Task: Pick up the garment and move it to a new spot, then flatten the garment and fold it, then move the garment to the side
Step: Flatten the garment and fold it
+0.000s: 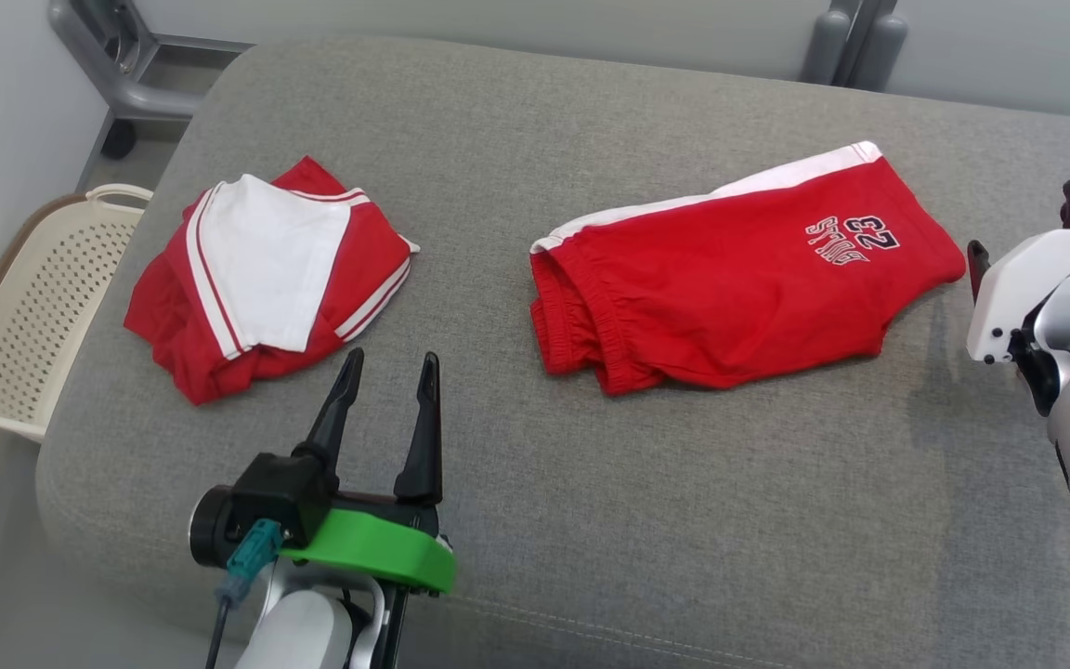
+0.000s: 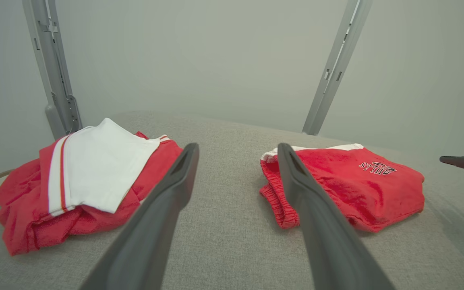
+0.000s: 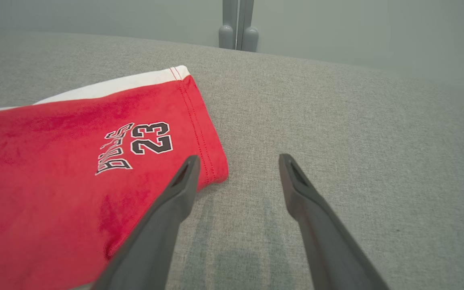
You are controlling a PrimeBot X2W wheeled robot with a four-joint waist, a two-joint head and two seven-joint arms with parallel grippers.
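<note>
Head view, the garment: the red cotton shorts with a white side stripe and the print "BULLS 23" (image 1: 739,288) lie flat on the grey fabric-covered cushion (image 1: 591,520), to the right of the middle. Nothing holds them.
Long axis: it runs from left to right across the cushion and rises a little toward the far right. The gathered waistband is the left end and the leg hem near the print is the right end. The white stripe follows the far edge.
Left pincer: the left pincer (image 1: 391,358) stands wide and empty at the near left. The waistband lies to its right and somewhat farther away, clearly apart from the fingertips.
Right pincer: the right pincer (image 3: 238,159) is wide and empty too. In the right wrist view the hem corner lies just beside the tip of its left finger; whether they touch I cannot tell.
Nearer arm: the right arm is the nearer one, at the hem end. The left arm is nearer to the waistband, but less close.
Other cloth: the folded red and white garment (image 1: 266,279) lies just beyond the left pincer, well apart from the shorts. I judge it is not the present target.
Basket: the cream perforated plastic basket (image 1: 43,307) stands beside the cushion at the far left.
Coming move: in my judgement each pincer should take its own end. The right one needs only a short reach to its left, and the left one a longer reach forward and to the right.
</note>
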